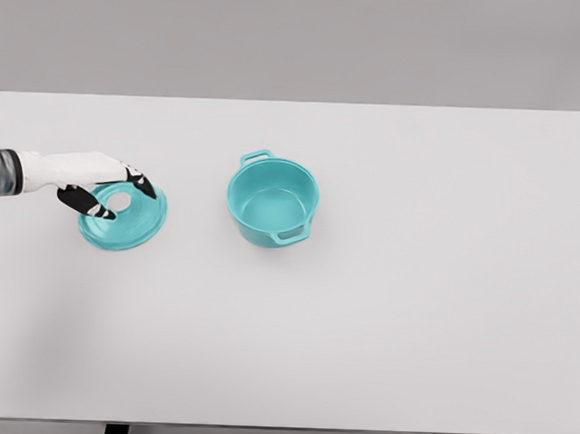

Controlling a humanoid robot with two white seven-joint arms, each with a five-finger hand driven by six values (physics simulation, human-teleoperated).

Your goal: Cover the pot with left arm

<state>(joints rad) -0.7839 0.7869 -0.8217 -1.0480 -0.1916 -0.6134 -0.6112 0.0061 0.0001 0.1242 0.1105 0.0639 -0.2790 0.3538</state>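
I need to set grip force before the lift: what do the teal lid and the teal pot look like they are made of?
The round teal lid under the left robot hand and the open two-handled teal pot share one even, opaque colour with a soft sheen. That suggests enamelled metal or glazed ceramic, though smooth plastic is possible. As a simulator render, it shows no texture to settle it.

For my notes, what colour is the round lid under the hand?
Teal, matching the pot; head view shows the round lid best.

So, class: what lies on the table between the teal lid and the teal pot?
Nothing: in the head view, only bare white table separates the lid from the pot.
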